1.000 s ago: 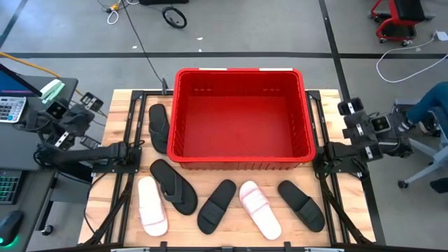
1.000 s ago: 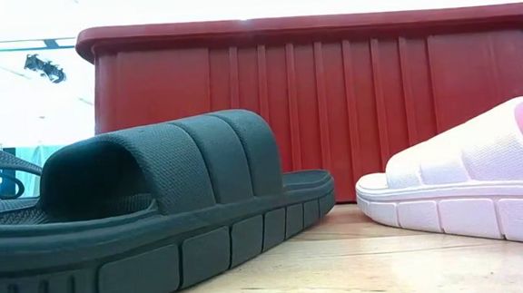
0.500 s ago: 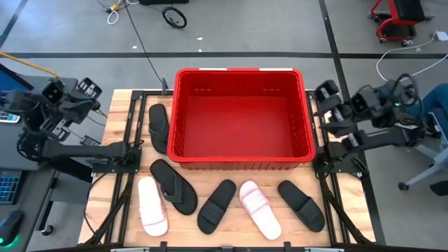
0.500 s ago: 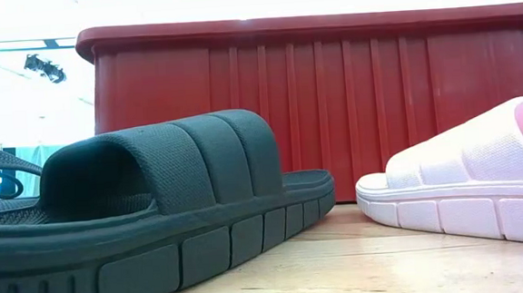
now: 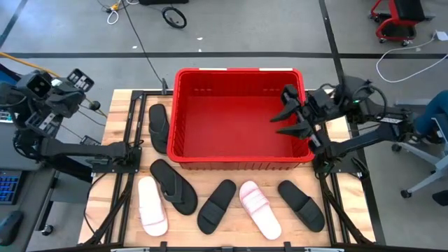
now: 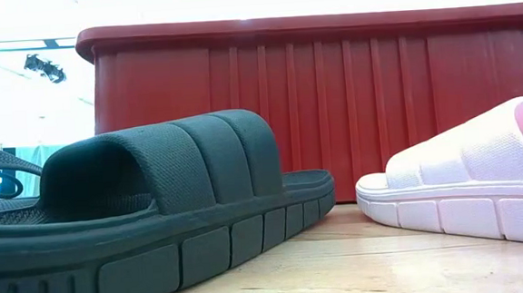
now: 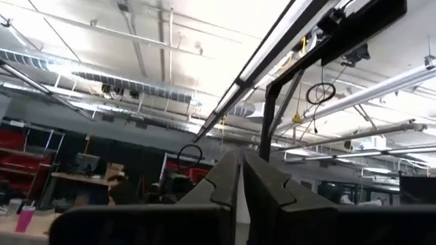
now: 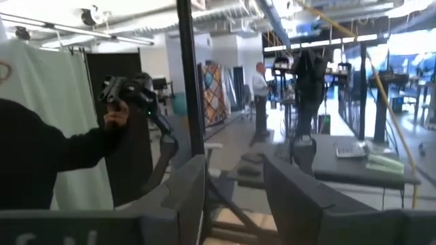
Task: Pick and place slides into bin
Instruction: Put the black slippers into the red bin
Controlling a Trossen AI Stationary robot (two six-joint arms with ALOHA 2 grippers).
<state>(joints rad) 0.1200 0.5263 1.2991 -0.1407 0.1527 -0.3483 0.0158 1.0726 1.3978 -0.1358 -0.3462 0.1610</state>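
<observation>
The red bin [image 5: 241,115] stands at the middle of the table's far half, with nothing in it. Six sandals lie flat on their soles on the wood. One black flip-flop [image 5: 159,127] is left of the bin. In a row before the bin lie a pink slide [image 5: 151,205], a black flip-flop [image 5: 173,185], a black slide [image 5: 216,205], a pink slide [image 5: 260,208] and a black slide [image 5: 302,204]. My right gripper [image 5: 283,112] hovers open above the bin's right part, holding nothing. My left gripper [image 5: 78,79] is shut and raised beyond the table's left edge.
The low view shows a black slide [image 6: 156,207] and a pink slide [image 6: 473,183] close before the bin's ribbed front wall [image 6: 322,97]. Black frame rails [image 5: 129,150] run along both sides of the table. A person with a hand-held device [image 8: 129,95] stands in the room beyond.
My right gripper has swung up and toward the table's left, from beyond the right edge to above the bin's right part, tipping down to about level. My left gripper has risen and tipped upward. No slide has moved.
</observation>
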